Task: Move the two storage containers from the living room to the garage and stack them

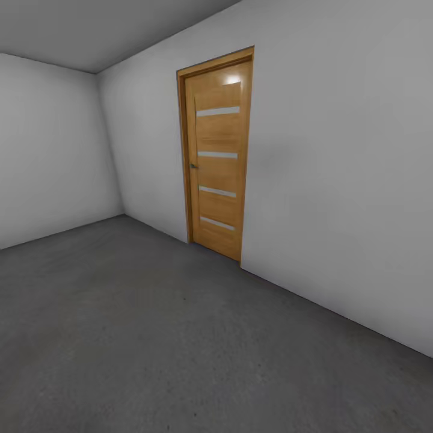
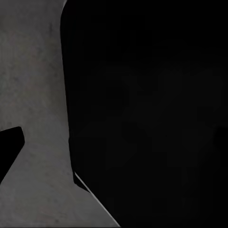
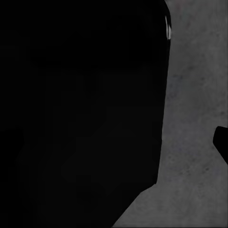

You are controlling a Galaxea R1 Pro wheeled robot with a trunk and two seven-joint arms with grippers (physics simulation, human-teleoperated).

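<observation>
I am in the garage, facing its oak door (image 1: 218, 162) with four frosted strips, which is closed. The dark grey concrete floor (image 1: 150, 337) spreads out in front of me. The two storage containers are out of view, and so is the living room. In the left wrist view my left gripper (image 2: 114, 152) points down at the floor (image 2: 38, 95); one dark fingertip (image 2: 10, 142) sits at the frame's edge, spread wide, holding nothing. My right gripper (image 3: 114, 147) looks the same, with a fingertip (image 3: 222, 142) over the concrete (image 3: 194, 95).
Pale grey walls (image 1: 337, 180) meet in a corner at the far left (image 1: 99, 144). The door is set in the wall running along the right. A large black shape (image 2: 152, 109) covers much of the left wrist view, and another (image 3: 80, 104) much of the right wrist view.
</observation>
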